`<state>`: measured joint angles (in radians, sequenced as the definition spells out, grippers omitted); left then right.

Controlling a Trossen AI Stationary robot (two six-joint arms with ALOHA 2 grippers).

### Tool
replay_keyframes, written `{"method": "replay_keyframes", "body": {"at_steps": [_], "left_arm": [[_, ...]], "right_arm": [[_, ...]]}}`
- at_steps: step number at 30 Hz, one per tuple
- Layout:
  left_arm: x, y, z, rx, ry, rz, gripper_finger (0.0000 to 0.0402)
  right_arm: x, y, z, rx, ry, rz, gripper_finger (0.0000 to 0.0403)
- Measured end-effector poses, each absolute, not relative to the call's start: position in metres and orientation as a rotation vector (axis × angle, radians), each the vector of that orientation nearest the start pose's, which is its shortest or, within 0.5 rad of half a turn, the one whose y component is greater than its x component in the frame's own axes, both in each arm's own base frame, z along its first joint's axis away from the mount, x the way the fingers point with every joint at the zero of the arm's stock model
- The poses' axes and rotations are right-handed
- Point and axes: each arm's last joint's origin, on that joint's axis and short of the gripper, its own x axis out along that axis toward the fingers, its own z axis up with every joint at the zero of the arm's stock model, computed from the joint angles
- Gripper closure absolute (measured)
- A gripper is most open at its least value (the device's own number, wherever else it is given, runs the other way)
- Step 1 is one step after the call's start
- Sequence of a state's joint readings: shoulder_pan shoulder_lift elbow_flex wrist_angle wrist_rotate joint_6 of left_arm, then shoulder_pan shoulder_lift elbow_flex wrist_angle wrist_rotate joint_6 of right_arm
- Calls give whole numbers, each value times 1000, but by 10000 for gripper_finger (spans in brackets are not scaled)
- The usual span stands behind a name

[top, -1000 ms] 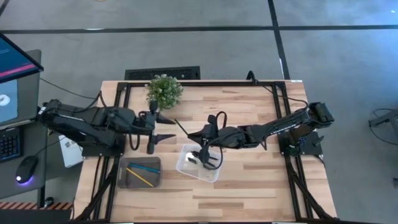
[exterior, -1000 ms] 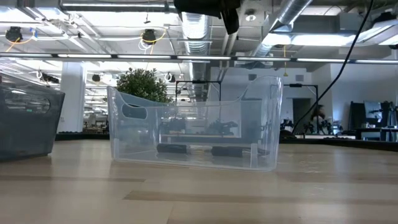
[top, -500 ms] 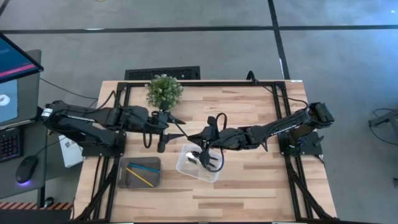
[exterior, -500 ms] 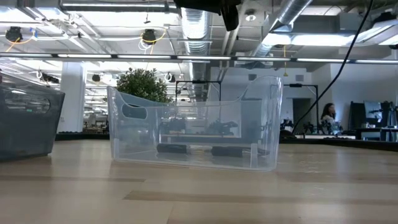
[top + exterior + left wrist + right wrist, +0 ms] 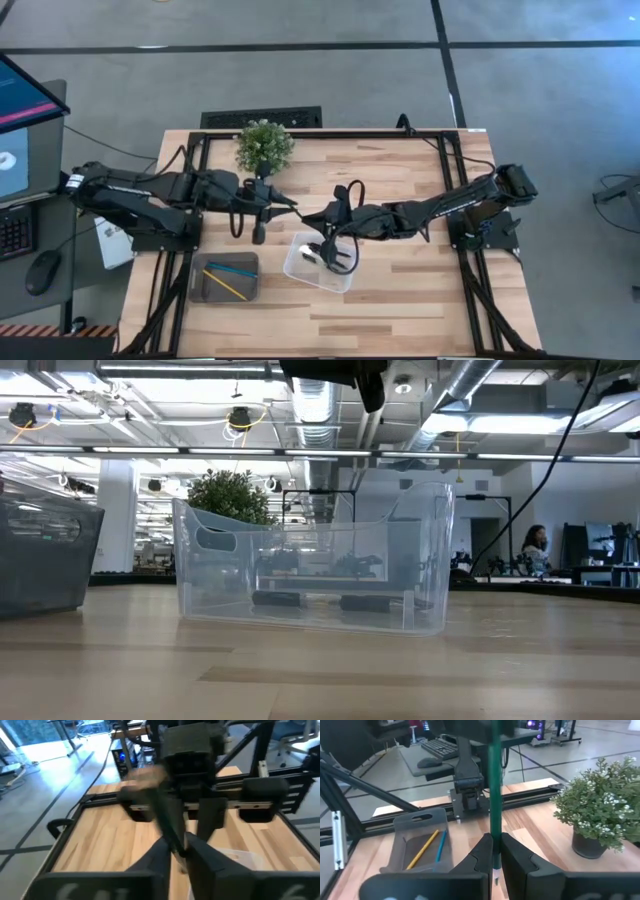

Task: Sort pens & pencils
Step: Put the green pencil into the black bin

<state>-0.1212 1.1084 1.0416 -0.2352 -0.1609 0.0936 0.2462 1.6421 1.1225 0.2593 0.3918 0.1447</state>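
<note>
Tray (image 5: 197,280) nearest, at the table's (image 5: 400,290) front left, with the pencils (image 5: 425,850), one yellow and one blue, lying side by side inside. Pencil half of the sort not yet done, by the look of it.

Just beside the tray, clear bin (image 5: 300,575), apparently the place for pens. Dark pens lie in it already.

Right gripper (image 5: 493,851) hanging above the bin, fingers pressed together on a thin green pencil (image 5: 495,795), held upright with most of its length above the pads. Step in hand here, as a judgement: handover of this pencil to the left gripper, release not yet made. Calls for a sure hold by the left gripper, then a spreading of the fingers.

Farther back, left gripper (image 5: 180,852) well above the tabletop between bin and plant (image 5: 263,146), fingertips drawn in on the same green pencil. Looks pinched rather than merely straddled, though blurred in the wrist view. Calls for a wait for the right gripper's release, then a wide path, with both arms close and only the left bound for the tray.

Beyond the table, a person (image 5: 533,548) far off in the room.
</note>
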Motion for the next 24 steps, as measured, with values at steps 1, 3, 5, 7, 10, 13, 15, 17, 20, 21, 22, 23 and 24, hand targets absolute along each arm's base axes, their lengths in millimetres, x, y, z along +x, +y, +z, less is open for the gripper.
{"method": "replay_keyframes", "body": {"at_steps": [1, 3, 5, 7, 10, 13, 15, 17, 20, 21, 22, 23, 24], "left_arm": [[241, -25, 355, 138, 301, 18, 376], [241, -25, 354, 145, 302, 13, 389], [241, -25, 354, 142, 304, 12, 386], [241, -25, 354, 142, 307, 18, 381], [241, -25, 353, 137, 315, 22, 388], [240, -25, 352, 135, 337, 21, 393], [239, -24, 351, 145, 349, 48, 391], [236, -22, 353, 151, 344, 82, 391], [234, -22, 353, 166, 357, 99, 393], [233, -22, 353, 166, 359, 96, 393], [231, -22, 354, 164, 352, 96, 393], [229, -22, 355, 158, 353, 98, 393], [226, -21, 355, 149, 359, 99, 393]], "right_arm": [[364, 80, 273, 57, 239, -164, 354], [364, 80, 272, 54, 244, -166, 354], [364, 79, 272, 54, 249, -170, 354], [364, 78, 271, 55, 252, -172, 354], [364, 78, 271, 57, 255, -175, 354], [363, 77, 269, 52, 280, -177, 350], [362, 78, 265, 55, 327, -170, 349], [360, 79, 260, 61, 370, -163, 348], [359, 79, 258, 105, 392, -172, 348], [358, 78, 256, 123, 411, -172, 347], [358, 78, 254, 139, 434, -168, 347], [357, 78, 252, 152, 458, -169, 347], [355, 77, 250, 168, 481, -174, 347]]}}
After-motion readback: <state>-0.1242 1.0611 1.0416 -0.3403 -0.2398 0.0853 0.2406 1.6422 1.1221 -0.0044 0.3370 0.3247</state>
